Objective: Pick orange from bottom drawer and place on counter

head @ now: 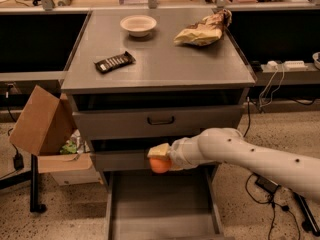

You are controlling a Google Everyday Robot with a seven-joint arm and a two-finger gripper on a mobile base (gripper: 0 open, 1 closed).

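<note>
The orange [160, 165] is held in my gripper [160, 159], whose pale fingers [159, 150] close over its top. The gripper hangs in front of the middle drawer front, above the open bottom drawer [162, 204], a long grey tray pulled out towards the camera with nothing on its floor. My white arm [250, 156] reaches in from the right. The counter [160, 64] is the flat grey top of the cabinet, well above the gripper.
On the counter lie a white bowl [138, 24], a dark snack bar [115, 62] and a crumpled brown bag [204, 30]. An open cardboard box [42, 129] stands left of the cabinet. Cables [265, 91] run along the floor on the right.
</note>
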